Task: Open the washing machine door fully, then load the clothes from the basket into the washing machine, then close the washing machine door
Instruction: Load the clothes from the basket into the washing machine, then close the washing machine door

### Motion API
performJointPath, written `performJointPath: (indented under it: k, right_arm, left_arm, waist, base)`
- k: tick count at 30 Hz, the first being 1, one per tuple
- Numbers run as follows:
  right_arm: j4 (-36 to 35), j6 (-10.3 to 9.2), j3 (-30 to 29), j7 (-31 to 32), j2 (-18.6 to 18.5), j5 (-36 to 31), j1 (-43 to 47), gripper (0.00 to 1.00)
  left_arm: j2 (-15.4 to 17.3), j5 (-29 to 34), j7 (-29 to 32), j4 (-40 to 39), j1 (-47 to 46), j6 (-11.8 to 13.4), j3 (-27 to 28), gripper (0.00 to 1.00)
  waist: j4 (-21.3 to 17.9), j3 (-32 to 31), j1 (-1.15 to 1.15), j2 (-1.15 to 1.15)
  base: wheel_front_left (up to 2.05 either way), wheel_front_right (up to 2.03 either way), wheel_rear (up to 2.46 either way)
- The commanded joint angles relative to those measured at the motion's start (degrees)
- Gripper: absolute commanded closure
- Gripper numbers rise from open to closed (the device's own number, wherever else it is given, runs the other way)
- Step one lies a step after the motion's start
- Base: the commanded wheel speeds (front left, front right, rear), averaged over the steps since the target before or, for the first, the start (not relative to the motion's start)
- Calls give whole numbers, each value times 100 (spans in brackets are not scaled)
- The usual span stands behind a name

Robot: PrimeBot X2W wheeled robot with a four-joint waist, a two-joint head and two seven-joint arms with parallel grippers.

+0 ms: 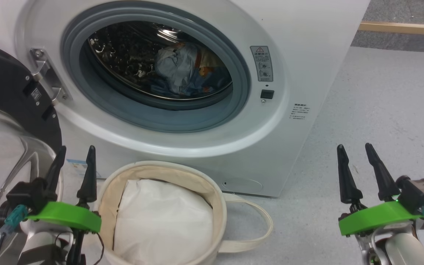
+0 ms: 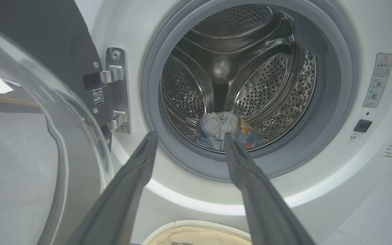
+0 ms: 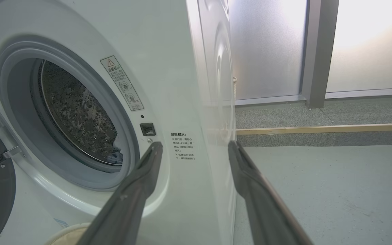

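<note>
Leftmost, the washing machine door [image 1: 2, 92] stands swung wide, its glass bowl bulging toward the near side. The left gripper [image 1: 77, 148] is just beside it, jaws apart and empty. Right of that, the basket [image 1: 219, 206] sits mouth-up on the floor [image 1: 381, 110], holding a white bundle [image 1: 164, 217]. Behind it the washing machine [image 1: 307, 55] opens toward the near side, and the clothes [image 1: 182, 70] lie in its drum [image 2: 223, 68], whose perforated back the left wrist view reveals. At the right, the right gripper [image 1: 354, 146] hovers with jaws apart, and its wrist view adds the machine's side panel [image 3: 216, 85].
</note>
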Motion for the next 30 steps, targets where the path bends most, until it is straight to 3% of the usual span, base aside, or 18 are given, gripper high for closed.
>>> performJointPath:
  k: [1, 30]
  right_arm:
    - [-144, 3, 71, -70, -51, -73, -55, 0]
    - [103, 3, -83, -70, 1, -134, -13, 0]
  left_arm:
    - [125, 12, -35, -202, -72, -31, 198, 0]
    - [70, -144, -35, -347, 0, -33, 341, 0]
  waist:
    - [0, 0, 0, 0]
    - [37, 0, 0, 0]
  base:
    - [0, 0, 0]
    - [-6, 12, -6]
